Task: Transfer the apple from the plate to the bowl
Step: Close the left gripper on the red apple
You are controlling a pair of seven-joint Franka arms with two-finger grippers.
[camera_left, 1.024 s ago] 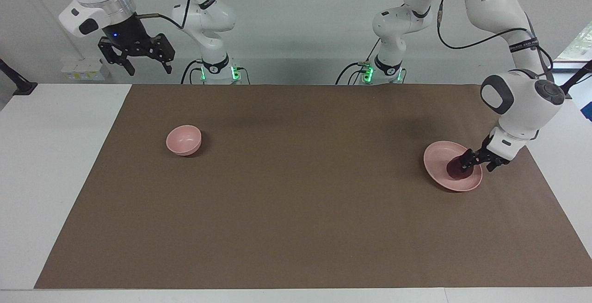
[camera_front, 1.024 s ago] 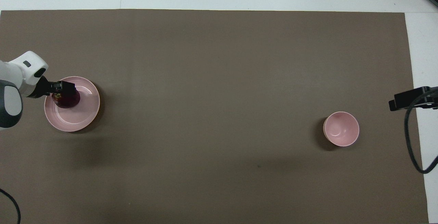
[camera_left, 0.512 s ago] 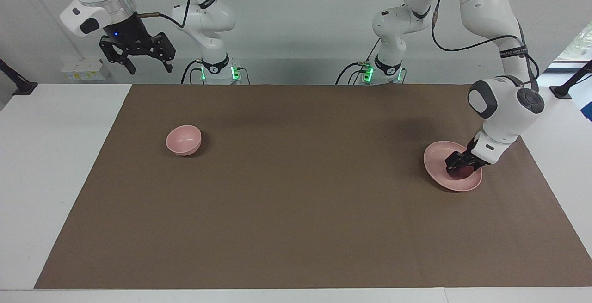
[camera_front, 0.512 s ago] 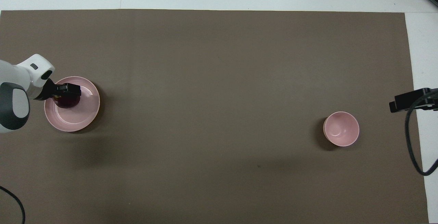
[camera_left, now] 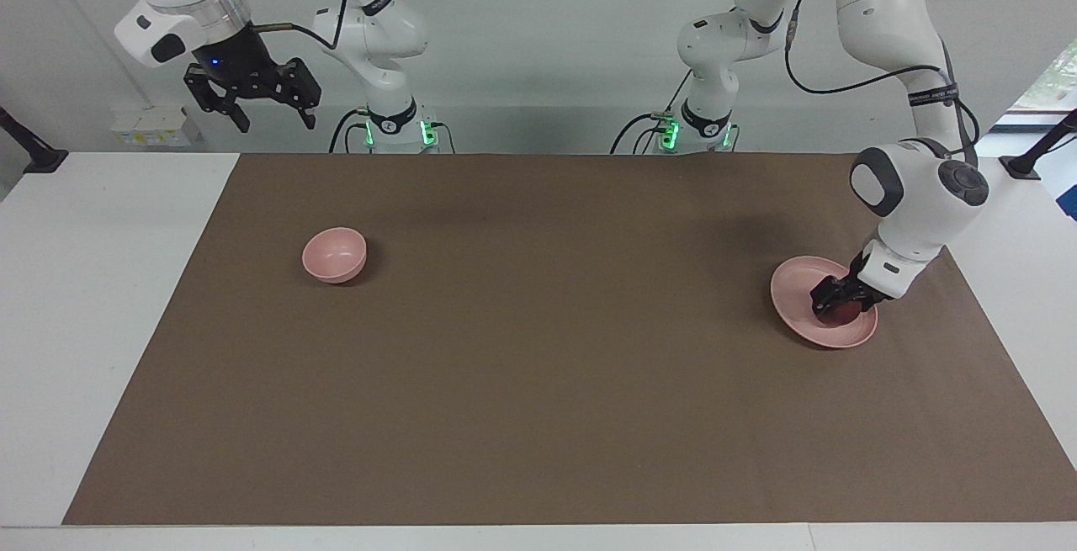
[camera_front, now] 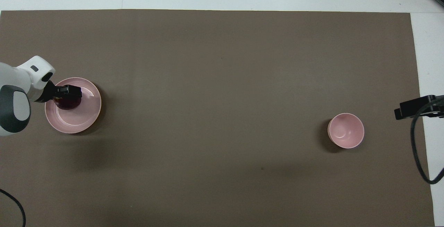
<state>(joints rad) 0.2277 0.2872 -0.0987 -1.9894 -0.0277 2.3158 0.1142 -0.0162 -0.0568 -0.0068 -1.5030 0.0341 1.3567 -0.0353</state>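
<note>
**Two arms, one apple: where the grasp could fail**

Two arms share the table (camera_left: 538, 467), which carries a brown mat (camera_left: 555, 349). The left hand (camera_left: 837, 303) is down on the plate (camera_left: 795, 282) at the left arm's end, its fingers set around the apple (camera_left: 844, 309); whether they already press on the fruit cannot be told from here. The right hand (camera_left: 252, 97) waits high above the right arm's end of the table, fingers spread wide and empty.

Largest risk, as I judge it: the bowl (camera_left: 334, 254) sits well apart from the plate, toward the right arm's end, so a weak pinch on a round, smooth apple could let it slip on that long carry and roll across the mat.

Lesser risk: the hand reaches almost straight down inside the rim, so lifting could tip or drag the shallow plate.

Smallest risk: the bowl is narrow, and an off-centre release could bounce the apple off its rim.
</note>
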